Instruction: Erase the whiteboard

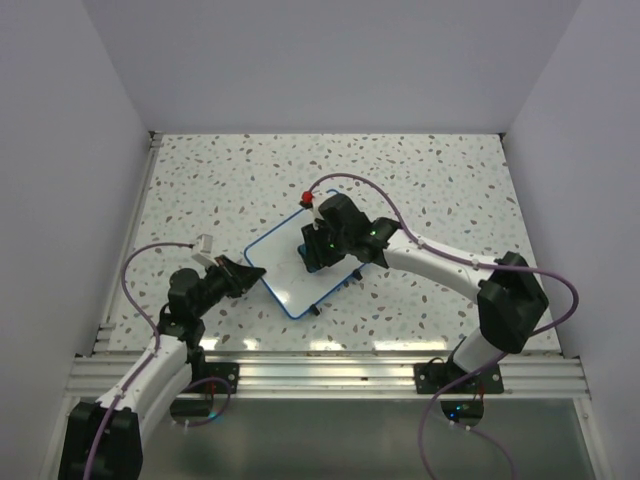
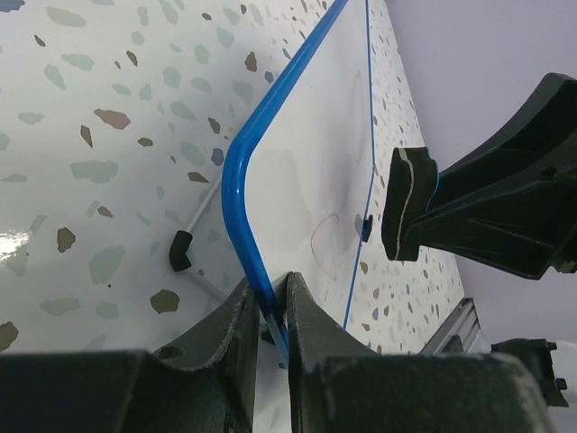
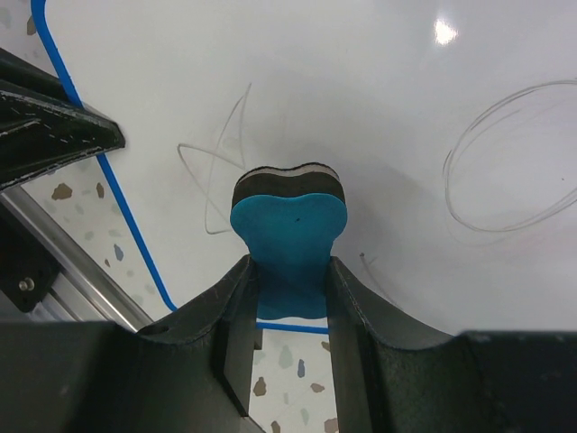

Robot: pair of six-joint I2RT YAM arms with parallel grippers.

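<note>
The whiteboard (image 1: 285, 268) is propped up above the speckled table, white with a thin blue rim and faint grey scribbles (image 3: 509, 162). My left gripper (image 1: 243, 272) is shut on the board's blue rim (image 2: 242, 194) at its left corner, its fingers (image 2: 311, 325) pinching the edge. My right gripper (image 1: 318, 252) is shut on the blue eraser (image 3: 290, 234), whose dark felt end is held above the board. The eraser and right gripper also show in the left wrist view (image 2: 406, 206).
The red thing by the board's far edge is the cable end on my right gripper's camera. The small white block (image 1: 203, 244) left of the board is the camera on my left arm. An aluminium rail (image 1: 330, 375) runs along the near edge. White walls enclose the table.
</note>
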